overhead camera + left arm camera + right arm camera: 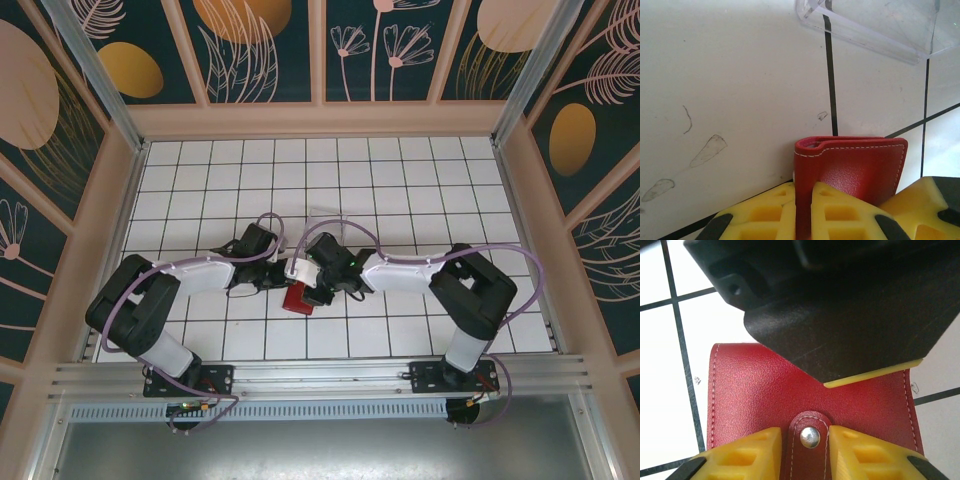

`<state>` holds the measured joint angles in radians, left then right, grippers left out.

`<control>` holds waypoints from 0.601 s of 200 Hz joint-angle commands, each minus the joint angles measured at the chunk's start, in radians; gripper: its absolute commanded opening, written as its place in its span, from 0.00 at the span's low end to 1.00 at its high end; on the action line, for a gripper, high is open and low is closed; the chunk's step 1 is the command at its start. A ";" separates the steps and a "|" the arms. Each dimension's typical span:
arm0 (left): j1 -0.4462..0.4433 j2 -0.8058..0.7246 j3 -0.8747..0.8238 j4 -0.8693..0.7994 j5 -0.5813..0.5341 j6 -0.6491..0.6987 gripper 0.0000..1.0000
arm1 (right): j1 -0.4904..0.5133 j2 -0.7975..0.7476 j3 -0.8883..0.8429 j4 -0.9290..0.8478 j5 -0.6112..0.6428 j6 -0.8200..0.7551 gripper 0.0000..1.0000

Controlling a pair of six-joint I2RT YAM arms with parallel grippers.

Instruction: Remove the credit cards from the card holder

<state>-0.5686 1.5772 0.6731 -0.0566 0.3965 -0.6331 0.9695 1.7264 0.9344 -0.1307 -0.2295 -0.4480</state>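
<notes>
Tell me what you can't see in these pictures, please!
- Any cards: the card holder's folded red cover hides its pockets, both wrist views.
- Card holder's far end, right wrist view: the left gripper's black body covers it.
- The clear box, left wrist view: cut off by the top edge.

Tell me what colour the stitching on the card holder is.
White, edging the red card holder; clearest in the left wrist view.
</notes>
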 commanded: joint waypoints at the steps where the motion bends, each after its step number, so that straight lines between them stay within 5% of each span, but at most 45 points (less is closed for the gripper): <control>1: -0.020 -0.005 -0.020 -0.052 -0.032 0.013 0.11 | 0.012 0.059 0.026 -0.012 -0.002 0.002 0.29; 120: -0.020 -0.028 -0.058 -0.067 -0.062 0.007 0.07 | 0.012 0.037 0.015 0.082 -0.033 0.037 0.13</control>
<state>-0.5591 1.5459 0.6468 -0.0551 0.3767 -0.6518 0.9688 1.7489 0.9604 -0.1261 -0.2474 -0.4656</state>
